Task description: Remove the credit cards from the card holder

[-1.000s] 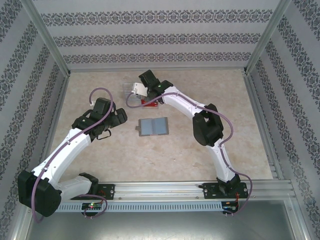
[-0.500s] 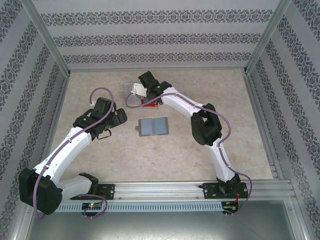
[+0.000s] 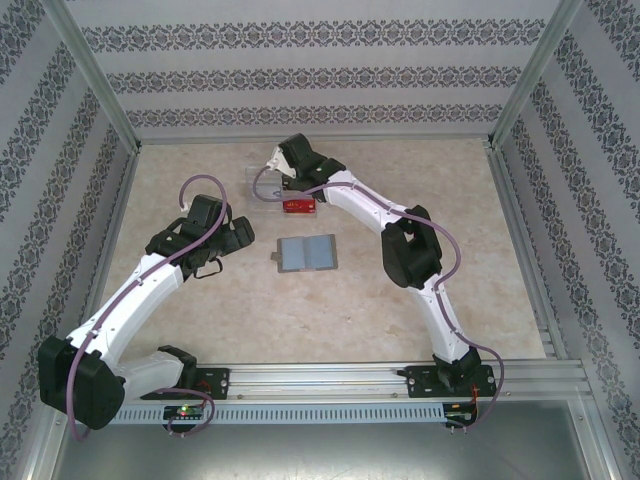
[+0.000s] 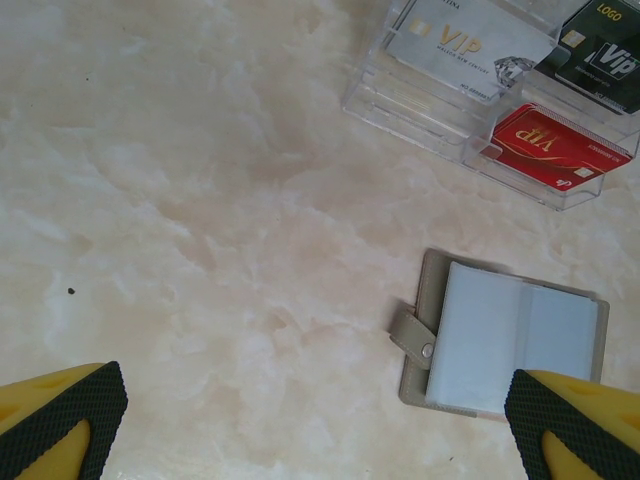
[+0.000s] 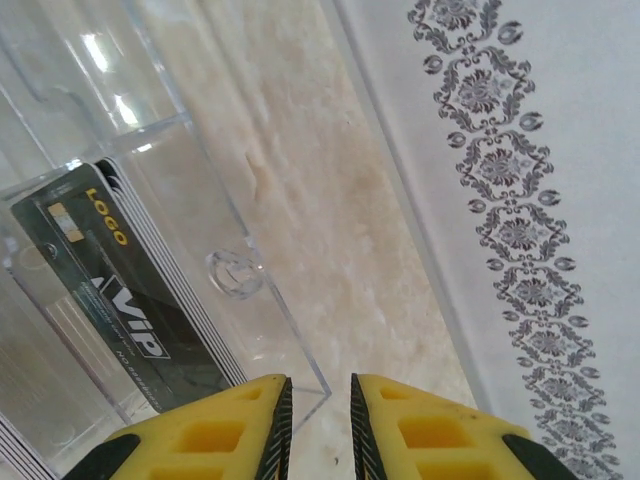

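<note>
Main hazard is at the far side. The right gripper (image 5: 320, 385) hangs close over the tray (image 5: 230, 210), its fingers a narrow slit apart with nothing between them, just beside the tray's clear wall. In my judgement a sideways or shallow pull-away from there could catch that wall and shove or tip the light tray, spilling what it holds. The red card (image 4: 550, 150) looks the most exposed: it lies tilted in the tray compartment nearest the holder (image 4: 505, 345), and a jolt could slide it out onto the table (image 4: 200, 200). The black card (image 5: 120, 290) sits in the compartment beneath the right gripper, and the white card (image 4: 470, 45) lies in the one next to it. Second risk: the left gripper (image 4: 315, 405) hovers empty near the holder, fingers spread wide. A needless descent could drag the holder or fold it shut. The holder lies open and flat at the table's middle, near the tray but apart from it. It is grey-brown outside, with blue-grey pockets facing up, and its strap (image 4: 415, 338) with a snap stud sticks out to one side. No card edge shows in the pockets, so extraction appears finished, though a card tucked deep cannot be ruled out from here.
</note>
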Robot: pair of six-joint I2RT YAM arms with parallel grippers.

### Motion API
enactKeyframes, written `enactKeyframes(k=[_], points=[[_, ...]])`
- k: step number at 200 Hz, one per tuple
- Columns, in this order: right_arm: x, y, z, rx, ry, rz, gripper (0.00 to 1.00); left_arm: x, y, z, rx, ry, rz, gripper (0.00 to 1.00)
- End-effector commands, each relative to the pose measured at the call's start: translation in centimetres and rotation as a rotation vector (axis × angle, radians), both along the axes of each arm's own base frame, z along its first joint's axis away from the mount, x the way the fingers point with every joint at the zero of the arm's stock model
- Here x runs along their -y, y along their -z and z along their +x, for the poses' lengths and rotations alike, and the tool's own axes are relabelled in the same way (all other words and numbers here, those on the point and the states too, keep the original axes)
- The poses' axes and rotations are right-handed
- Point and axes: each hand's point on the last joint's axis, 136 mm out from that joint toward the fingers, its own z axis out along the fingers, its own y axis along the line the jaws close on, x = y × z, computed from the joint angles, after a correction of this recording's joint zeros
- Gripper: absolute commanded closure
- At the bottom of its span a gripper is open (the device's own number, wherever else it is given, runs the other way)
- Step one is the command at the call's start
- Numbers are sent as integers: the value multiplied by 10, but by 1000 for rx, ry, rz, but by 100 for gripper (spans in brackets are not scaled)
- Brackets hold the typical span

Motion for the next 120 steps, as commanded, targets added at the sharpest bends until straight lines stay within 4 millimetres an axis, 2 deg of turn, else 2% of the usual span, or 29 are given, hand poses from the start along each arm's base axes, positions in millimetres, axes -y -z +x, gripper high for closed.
enactKeyframes(k=[1,33,51,78,101,120], points=[[10,-25,5,38,88,77,76,-3,2,-1,-11,-11,-11,0],[17,-39,-15,-20,145,205,78,-3,2,-1,-11,-9,-11,0],[23,-45,-36,-69,184,291,79,0,1,0,-9,-2,-22,0],[32,-53,-74,-204,258,511,80,7,0,3,-9,19,-53,1],[36,-45,-110,-349,304,688,89,18,3,5,-16,39,-103,4],[38,-27,-141,-480,342,760,92,30,10,7,-23,56,-156,9]])
